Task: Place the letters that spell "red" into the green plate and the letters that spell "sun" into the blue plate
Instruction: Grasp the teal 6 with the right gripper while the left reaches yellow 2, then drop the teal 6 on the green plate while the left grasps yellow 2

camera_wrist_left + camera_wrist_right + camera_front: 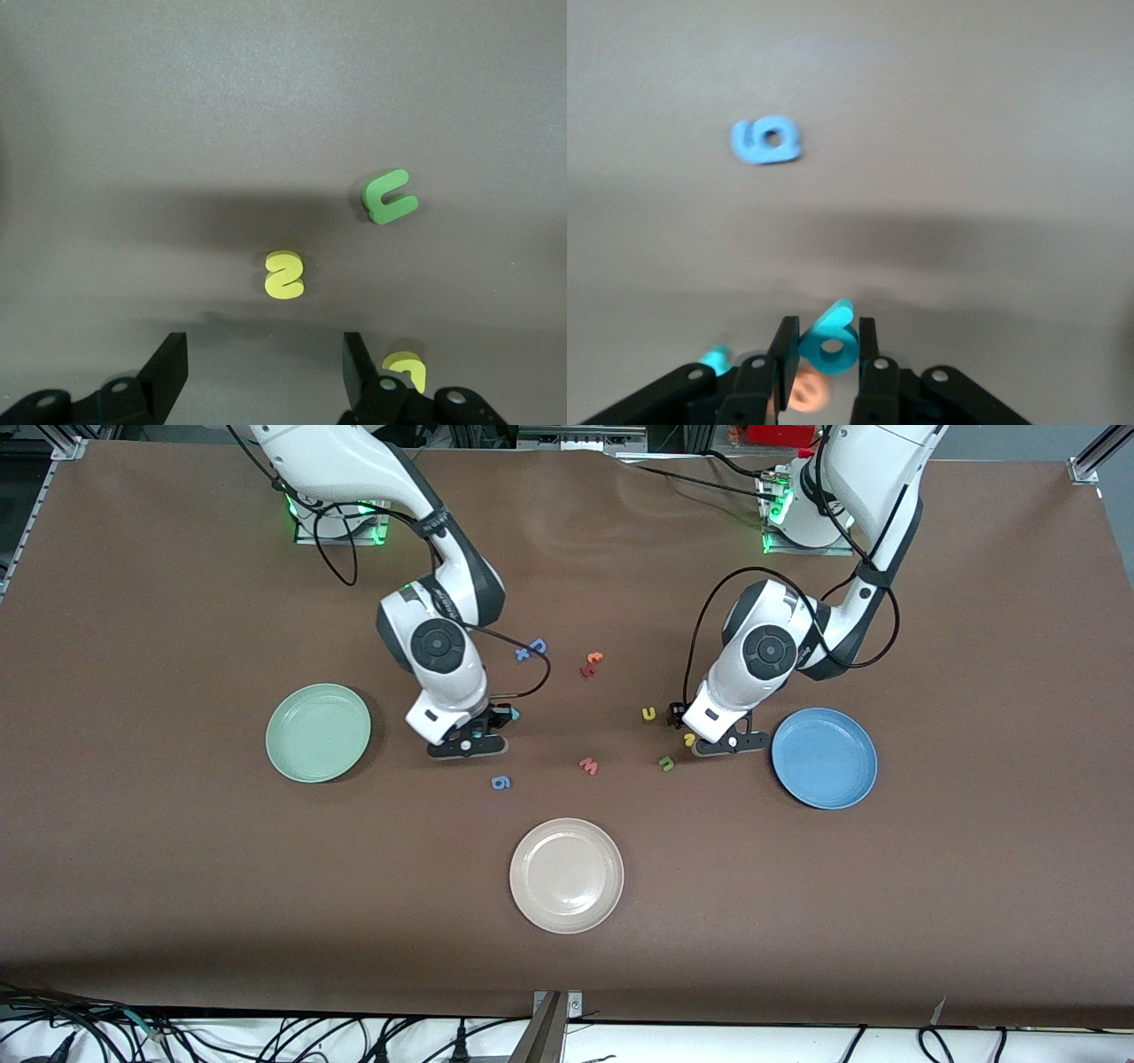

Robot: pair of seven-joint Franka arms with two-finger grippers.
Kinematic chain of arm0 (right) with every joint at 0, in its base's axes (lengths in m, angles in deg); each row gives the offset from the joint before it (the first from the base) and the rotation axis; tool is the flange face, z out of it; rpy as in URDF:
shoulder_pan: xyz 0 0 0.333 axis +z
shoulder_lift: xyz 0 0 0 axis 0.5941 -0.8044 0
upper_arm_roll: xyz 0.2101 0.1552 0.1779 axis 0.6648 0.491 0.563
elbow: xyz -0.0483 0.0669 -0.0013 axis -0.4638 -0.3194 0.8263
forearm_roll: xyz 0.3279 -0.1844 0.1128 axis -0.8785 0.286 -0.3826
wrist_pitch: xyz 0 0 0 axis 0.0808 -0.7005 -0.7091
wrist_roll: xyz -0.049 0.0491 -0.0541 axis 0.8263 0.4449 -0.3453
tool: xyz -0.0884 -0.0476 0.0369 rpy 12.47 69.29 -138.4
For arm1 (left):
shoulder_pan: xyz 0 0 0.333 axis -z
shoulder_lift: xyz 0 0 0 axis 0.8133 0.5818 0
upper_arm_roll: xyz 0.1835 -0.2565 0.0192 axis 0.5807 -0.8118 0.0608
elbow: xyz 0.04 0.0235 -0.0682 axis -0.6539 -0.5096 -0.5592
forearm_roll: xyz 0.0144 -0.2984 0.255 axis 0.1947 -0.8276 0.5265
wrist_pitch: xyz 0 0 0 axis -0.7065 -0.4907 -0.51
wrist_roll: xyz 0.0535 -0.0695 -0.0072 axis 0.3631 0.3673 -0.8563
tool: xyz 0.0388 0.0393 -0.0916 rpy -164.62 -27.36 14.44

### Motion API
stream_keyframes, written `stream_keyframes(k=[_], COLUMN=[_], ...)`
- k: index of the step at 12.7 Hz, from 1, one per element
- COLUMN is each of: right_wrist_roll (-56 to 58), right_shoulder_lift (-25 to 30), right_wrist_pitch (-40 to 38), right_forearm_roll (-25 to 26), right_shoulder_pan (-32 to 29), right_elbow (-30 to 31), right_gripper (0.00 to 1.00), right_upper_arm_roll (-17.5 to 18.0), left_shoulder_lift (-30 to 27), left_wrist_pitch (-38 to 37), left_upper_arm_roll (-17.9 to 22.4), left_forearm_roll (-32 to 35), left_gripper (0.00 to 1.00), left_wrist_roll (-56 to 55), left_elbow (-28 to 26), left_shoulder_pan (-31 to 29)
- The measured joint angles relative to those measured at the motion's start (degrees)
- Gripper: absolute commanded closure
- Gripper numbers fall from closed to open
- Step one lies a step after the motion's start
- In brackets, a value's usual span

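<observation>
Right gripper (824,354) pinches the teal d (830,343) between its fingers, over the table beside the green plate (318,732), which lies toward the right arm's end. An orange letter (804,392) and a teal bit (715,359) show under the fingers.

Left gripper (266,363) hangs with jaws wide and nothing between them, the yellow s (284,274) on the table just ahead of the gap; blue plate (824,757) is beside it, empty.

Count: three plates, including one beige plate (566,875); two yellow letters, one green letter (390,197).

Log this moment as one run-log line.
right gripper: shut on teal d | left gripper: open over yellow s | green plate, blue plate: no letters
</observation>
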State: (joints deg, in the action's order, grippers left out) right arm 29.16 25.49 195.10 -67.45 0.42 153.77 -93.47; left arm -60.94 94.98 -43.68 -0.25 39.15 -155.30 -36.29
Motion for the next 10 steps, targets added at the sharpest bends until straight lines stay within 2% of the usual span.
stream_keyframes(k=[2,6,8,10], right_wrist_roll=[6.5,19.1,26.0,32.9], right_shoulder_lift=[3.0,5.3,6.3,7.5], right_wrist_pitch=[-3.7,-10.6,-10.9,-8.5], right_forearm_roll=[0.0,0.0,-0.1,-0.1], right_shoulder_pan=[-0.6,-5.3,-9.0,-11.8], right_elbow=[0.0,1.0,4.4,9.6], right_gripper=[0.89,0.85,0.85,0.85], right_upper_arm_roll=[-3.8,-7.7,-9.1,-11.4], left_shoulder_lift=[0.4,3.0,3.4,3.4], left_wrist_pitch=[0.8,4.5,4.5,4.6], left_upper_arm_roll=[-0.1,0.0,0.6,1.3], left_forearm_roll=[0.0,0.0,1.9,3.0], left_gripper=[0.29,0.34,0.39,0.39], left_wrist_roll=[-2.1,-3.9,-3.9,-3.9], left_elbow=[0.0,-0.1,-0.1,-0.1], left_shoulder_pan=[0.4,1.7,1.8,1.8])
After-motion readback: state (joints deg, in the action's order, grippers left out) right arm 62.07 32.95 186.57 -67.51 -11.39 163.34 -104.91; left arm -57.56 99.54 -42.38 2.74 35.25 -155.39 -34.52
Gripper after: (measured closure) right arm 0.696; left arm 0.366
